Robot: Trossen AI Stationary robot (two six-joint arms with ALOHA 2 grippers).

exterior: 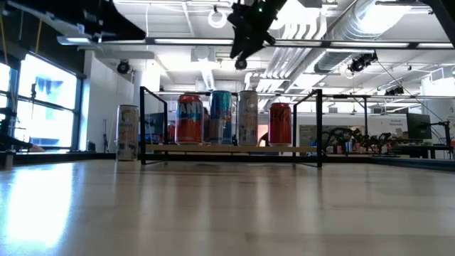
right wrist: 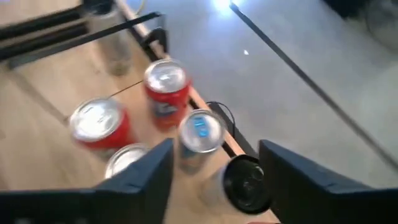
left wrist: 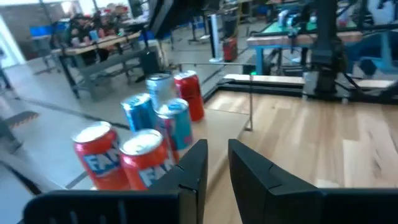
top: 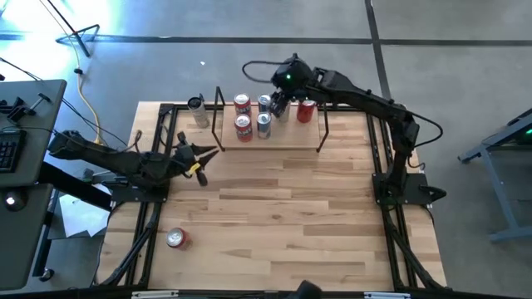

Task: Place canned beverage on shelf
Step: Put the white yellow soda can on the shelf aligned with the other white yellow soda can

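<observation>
With six cans on the shelf (top: 287,139) | right tool (top: 281,105) hangs above them, jaws spread, holding nothing | lift straight up, clear of tops | left tool (top: 202,155) nearly shut, empty, left of shelf

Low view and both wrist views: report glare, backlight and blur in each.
Low view: bright ceiling lights backlight the cans on the shelf, and glare sheens the tabletop. Left wrist view: the red cans nearest the camera and the room behind are soft. Right wrist view: the can tops are smeared, with a bright glare spot on the floor.
</observation>
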